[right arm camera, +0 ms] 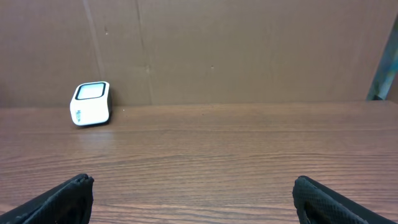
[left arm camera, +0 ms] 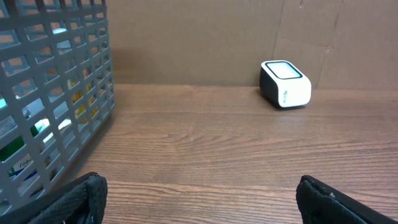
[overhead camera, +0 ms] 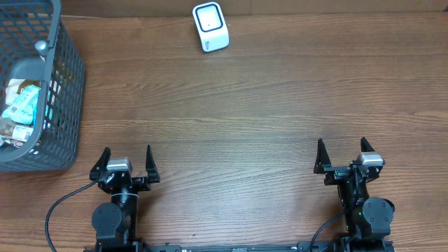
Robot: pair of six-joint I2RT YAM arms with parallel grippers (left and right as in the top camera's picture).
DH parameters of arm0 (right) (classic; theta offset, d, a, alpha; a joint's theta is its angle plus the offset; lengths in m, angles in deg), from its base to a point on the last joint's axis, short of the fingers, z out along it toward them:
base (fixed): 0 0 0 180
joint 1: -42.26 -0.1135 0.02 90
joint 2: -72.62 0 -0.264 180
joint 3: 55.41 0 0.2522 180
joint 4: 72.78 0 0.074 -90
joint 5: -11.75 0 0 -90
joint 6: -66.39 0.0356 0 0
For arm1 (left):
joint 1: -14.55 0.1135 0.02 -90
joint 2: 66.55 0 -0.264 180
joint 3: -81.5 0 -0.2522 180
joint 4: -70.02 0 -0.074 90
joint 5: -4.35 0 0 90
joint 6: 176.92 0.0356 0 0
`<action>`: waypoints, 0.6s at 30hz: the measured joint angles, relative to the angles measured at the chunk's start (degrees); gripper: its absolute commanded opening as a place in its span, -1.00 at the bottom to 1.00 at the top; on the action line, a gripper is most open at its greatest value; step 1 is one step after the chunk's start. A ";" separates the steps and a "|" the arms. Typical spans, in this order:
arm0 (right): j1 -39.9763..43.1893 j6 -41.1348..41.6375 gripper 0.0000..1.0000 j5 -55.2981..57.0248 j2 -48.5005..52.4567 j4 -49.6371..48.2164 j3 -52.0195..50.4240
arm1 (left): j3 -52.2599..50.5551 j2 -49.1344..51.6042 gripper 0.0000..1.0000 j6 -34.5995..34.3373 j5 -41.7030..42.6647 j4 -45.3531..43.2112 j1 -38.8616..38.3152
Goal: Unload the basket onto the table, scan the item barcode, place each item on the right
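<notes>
The left gripper [overhead camera: 127,152] and right gripper [overhead camera: 341,145] sit at the near edge of the desk [overhead camera: 245,105], jaws spread wide, holding nothing. The white barcode scanner [overhead camera: 211,26] stands at the far edge. Packaged items [overhead camera: 21,105] lie in the grey basket [overhead camera: 70,91] at the far-left corner.

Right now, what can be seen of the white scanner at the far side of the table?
The scanner is a small white box with rounded corners, smooth plastic by its look. Its upward-facing top holds a pale window framed by a dark border. The side towards the arms carries a small marking, too small to read. It sits upright and steady on the wooden table, near the far edge and roughly mid-width. Only the table touches it, and no item is held near its window.
</notes>
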 measured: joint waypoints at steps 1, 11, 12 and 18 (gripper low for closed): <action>0.00 0.00 1.00 0.00 -0.02 -0.02 0.00 | 0.00 0.02 0.99 0.00 0.02 0.00 0.00; 0.00 -0.02 1.00 0.00 -0.02 0.00 0.00 | 0.02 0.00 0.99 0.02 3.08 -5.14 0.00; -0.02 -0.04 1.00 0.00 -0.02 0.00 0.00 | 0.02 0.02 0.99 0.04 3.98 -6.58 0.00; 0.00 0.00 1.00 0.00 0.00 -0.02 0.00 | 2.47 0.02 0.99 -0.96 13.11 -21.55 0.00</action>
